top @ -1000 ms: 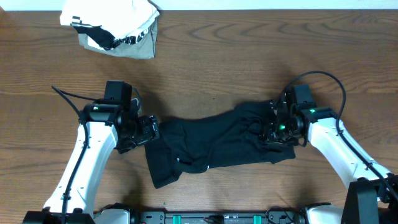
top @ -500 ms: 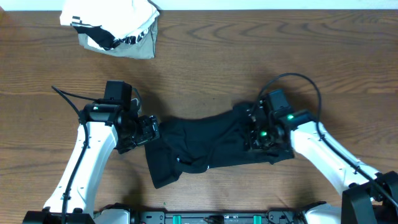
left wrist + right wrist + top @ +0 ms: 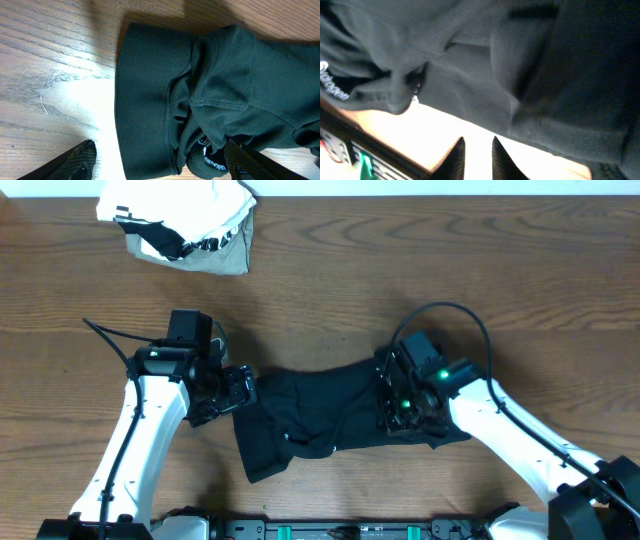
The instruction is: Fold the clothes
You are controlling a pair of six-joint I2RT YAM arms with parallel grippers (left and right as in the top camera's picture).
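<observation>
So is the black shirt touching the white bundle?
No, the black shirt lies well apart from the white bundle, which sits up in the far corner.

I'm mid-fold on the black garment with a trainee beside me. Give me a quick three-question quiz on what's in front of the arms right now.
1. True or false: the left hand has its fingers spread wide.
2. In the overhead view, the white-and-grey bundle lies: A) at the far left of the table, apart from the black garment; B) on top of the garment; C) hanging off the near edge.
3. Which hand sits over the garment's fabric rather than beside its edge?
Key: 1 true; 2 A; 3 the right hand.
</observation>
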